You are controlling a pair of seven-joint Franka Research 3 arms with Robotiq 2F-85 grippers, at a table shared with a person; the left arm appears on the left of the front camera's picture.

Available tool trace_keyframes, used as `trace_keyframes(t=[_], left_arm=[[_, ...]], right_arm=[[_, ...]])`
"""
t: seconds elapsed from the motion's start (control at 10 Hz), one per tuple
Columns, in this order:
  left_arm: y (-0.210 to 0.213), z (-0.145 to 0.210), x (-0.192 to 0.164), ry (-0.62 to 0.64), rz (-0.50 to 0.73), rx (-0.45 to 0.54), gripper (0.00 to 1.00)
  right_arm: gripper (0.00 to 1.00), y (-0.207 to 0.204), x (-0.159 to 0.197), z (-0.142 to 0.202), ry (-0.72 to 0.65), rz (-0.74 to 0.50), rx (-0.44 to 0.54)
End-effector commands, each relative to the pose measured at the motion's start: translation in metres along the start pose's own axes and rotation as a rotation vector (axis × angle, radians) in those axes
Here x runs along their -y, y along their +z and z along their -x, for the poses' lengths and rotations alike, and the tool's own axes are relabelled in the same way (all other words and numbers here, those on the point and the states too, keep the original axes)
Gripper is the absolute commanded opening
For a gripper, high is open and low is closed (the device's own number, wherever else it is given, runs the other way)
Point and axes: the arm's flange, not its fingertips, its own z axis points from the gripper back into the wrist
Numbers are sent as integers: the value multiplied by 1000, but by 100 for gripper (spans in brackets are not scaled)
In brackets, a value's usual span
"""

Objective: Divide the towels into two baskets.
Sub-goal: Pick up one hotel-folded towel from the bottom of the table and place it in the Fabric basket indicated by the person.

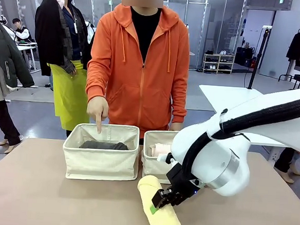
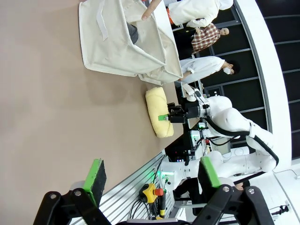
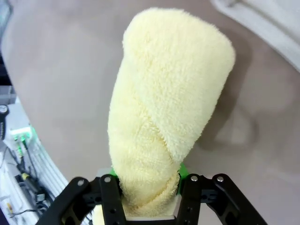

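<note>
Right gripper (image 1: pixel 160 200) jaws pinched on yellow towel (image 1: pixel 159 211); left jaws wide, empty. Lift clear, carry toward 11 o'clock, left basket (image 1: pixel 101 163), where the finger (image 1: pixel 98 125) points.

The pale yellow towel (image 1: pixel 160 208) runs off the bottom edge of the front view, so its near end is cut off. The right end effector (image 1: pixel 162 200) covers part of its middle there, and in the right wrist view the pinched part of the roll sinks between the fingers (image 3: pixel 112 199). The dark grey towel (image 1: pixel 104 145) lies mostly behind the left basket (image 1: pixel 101 160) wall. The right arm hides much of the right basket (image 1: pixel 154 159), with only an end of the pale pink towel (image 1: pixel 160 149) showing.
</note>
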Motion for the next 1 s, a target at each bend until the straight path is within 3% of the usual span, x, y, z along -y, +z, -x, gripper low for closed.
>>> trace_keyframes(t=[0.0, 0.2, 0.5, 0.7, 0.9], left_arm=[[4, 2, 4, -4, 8, -4, 100], [4, 2, 4, -4, 8, -4, 100], [4, 2, 4, -4, 8, -4, 100], [4, 2, 4, -4, 8, -4, 100], [4, 2, 4, -4, 8, -4, 100]], right_arm=[[42, 39, -29, -14, 149, 77, -52], [42, 69, -72, -46, 371, 191, -111], [42, 101, -148, -128, 777, 429, -187], [42, 97, -176, -166, 1005, 572, -272], [42, 78, -192, -196, 1157, 621, -230]])
